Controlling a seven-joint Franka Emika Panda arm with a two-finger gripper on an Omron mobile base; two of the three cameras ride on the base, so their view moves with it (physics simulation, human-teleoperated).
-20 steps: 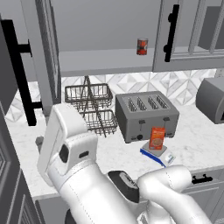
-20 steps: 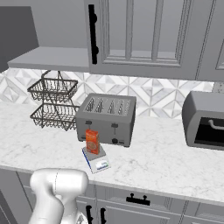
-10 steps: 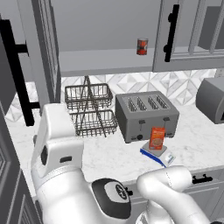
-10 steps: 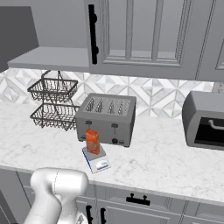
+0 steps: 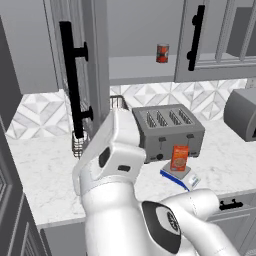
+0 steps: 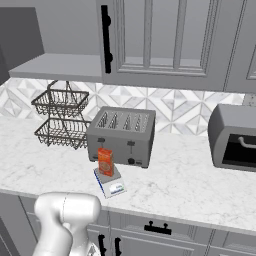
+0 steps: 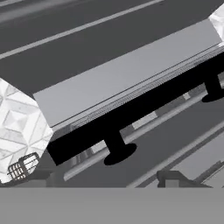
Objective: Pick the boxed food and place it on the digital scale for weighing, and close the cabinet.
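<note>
The boxed food (image 5: 179, 158) already stands on the digital scale (image 5: 181, 176), so only the open cabinet door (image 5: 95, 70) remains, and the gripper (image 7: 109, 183), whose opening I cannot tell, should push squarely beside the black handle (image 7: 135, 116)

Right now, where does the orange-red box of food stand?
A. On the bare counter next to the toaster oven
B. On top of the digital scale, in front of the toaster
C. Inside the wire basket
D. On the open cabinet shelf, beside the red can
B: the boxed food stands upright on the digital scale, just in front of the toaster.
</note>
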